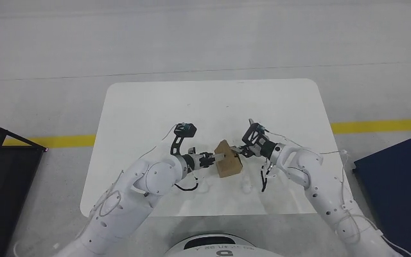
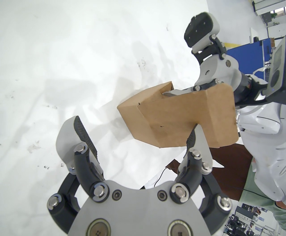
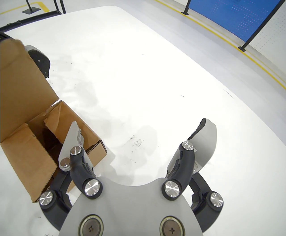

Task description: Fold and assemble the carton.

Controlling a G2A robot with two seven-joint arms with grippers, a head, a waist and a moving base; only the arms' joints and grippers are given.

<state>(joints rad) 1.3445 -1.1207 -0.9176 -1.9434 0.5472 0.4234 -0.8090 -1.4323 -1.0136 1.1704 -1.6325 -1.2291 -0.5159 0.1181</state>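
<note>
The carton [image 1: 228, 160] lies on the surface [image 1: 160, 109] between both grippers. The right wrist view shows its open inside, with one finger [image 3: 72, 138] of the wide right gripper [image 3: 138, 138] in it. The left wrist view shows its closed outside, with the wide left gripper [image 2: 140, 143] touching a flap.

The carton [image 1: 228, 160] is seen in plain brown cardboard. The table [image 1: 192, 109] is shown white, flecked with small dark scuffs. Pale grey fingers [image 3: 207, 138] with black ribbed pads [image 2: 86, 138] are borne by the left gripper [image 2: 137, 125] and the right gripper [image 3: 139, 123]. The grey floor [image 1: 192, 38] is crossed by a yellow stripe [image 1: 64, 140]. A blue panel [image 3: 234, 15] is patterned with fine dots.
</note>
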